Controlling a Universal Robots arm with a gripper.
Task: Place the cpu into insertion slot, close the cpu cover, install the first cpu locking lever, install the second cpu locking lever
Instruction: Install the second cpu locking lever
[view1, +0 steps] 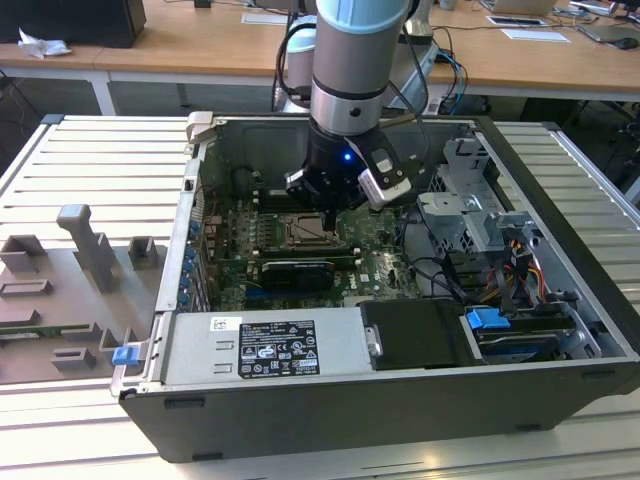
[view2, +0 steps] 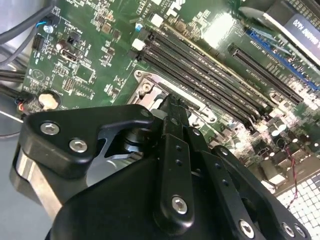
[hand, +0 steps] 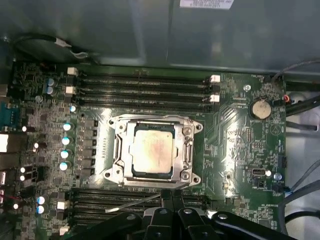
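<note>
1. Black and closed-looking, the tool (hand: 172, 200) has its two fingers pressed together in both wrist views, with no gap between them and nothing visibly held. In the exterior view the tool (view1: 325, 215) hangs low inside the open computer case (view1: 560, 290), just above the green motherboard (view1: 380, 255).
2. The fingertips sit just beside one edge of the insertion slot (hand: 152, 150), near a thin silvery lever (hand: 135, 202) that lies slanted across the dark memory slots (hand: 145, 82).
3. The cpu (hand: 152, 149), with its pale beige metal top, lies flat inside the slot. The cpu cover (hand: 189, 150) appears to be down around it, framing the chip through its square cut-out.
4. The lever near the tool looks unlatched, so the locking work seems unfinished, though its hook end is hidden behind the fingers.
5. Risk: the closed tips could slide off the thin lever, because the wire is narrow and springy; it would then snap back up.
6. Risk: a slip sideways would drive the fingers into the memory slots or small parts on the board, since both lie right beside the tool.
7. Risk: pressing down on a cover that is not fully seated could load the chip unevenly.
</note>
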